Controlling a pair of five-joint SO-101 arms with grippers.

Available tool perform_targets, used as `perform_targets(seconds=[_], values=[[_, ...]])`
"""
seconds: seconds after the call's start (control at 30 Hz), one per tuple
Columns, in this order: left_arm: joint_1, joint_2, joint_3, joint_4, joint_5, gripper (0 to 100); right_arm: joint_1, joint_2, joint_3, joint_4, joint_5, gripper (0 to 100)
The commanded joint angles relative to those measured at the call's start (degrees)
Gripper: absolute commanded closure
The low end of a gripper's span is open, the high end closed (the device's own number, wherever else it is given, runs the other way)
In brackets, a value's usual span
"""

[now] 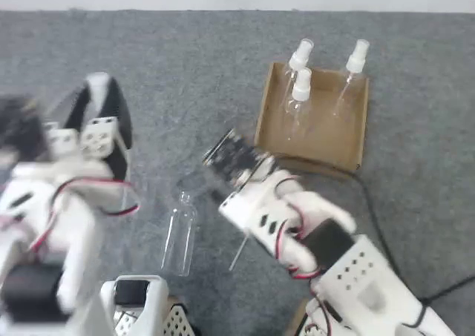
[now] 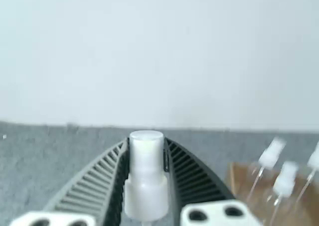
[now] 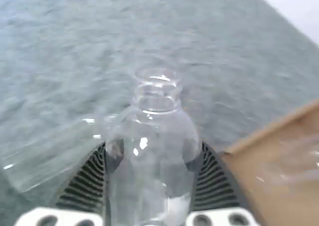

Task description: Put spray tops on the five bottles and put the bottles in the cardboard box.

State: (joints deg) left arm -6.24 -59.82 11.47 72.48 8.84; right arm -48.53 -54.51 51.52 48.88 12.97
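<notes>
My left gripper is shut on a white spray top, held upright above the carpet at the left. My right gripper is shut on a clear bottle with an open neck, held near the table's middle. A second clear bottle without a top lies on the carpet just beside it. The cardboard box at the back right holds three bottles with spray tops.
Grey carpet covers the table. A thin rod lies by the right arm. A black cable runs from the box side toward the right arm. Arm bases stand at the front edge.
</notes>
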Motion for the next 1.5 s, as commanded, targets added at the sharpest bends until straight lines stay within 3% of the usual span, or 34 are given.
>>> perform_targets(seconds=[0.0,0.1,0.27,0.4,0.57,0.73,0.97,1.47], values=[[0.44,0.18,-6.46,0.79,3.6,98,-5.67,0.31,2.64,-6.81,5.1,99.3],[0.44,0.18,-6.11,-0.18,6.68,98,-8.22,0.22,5.45,-12.0,5.45,99.3],[0.53,0.18,-2.77,-3.6,12.04,98,-8.4,0.22,12.48,-25.45,-4.66,99.3],[0.88,0.18,-0.13,-7.03,15.21,98,-8.4,0.22,16.09,-30.64,-6.42,99.3],[6.15,0.18,3.74,-9.58,15.56,98,-8.66,0.22,16.44,-30.99,-6.68,99.3],[6.51,0.18,11.82,-18.37,15.56,98,-8.66,0.22,16.62,-30.81,-6.68,99.3],[6.51,0.09,17.1,-19.16,15.56,98,-8.48,0.22,16.62,-30.81,-6.68,99.3],[1.58,0.35,9.63,-19.16,13.27,98,-8.66,0.22,16.62,-29.67,-6.68,99.3]])
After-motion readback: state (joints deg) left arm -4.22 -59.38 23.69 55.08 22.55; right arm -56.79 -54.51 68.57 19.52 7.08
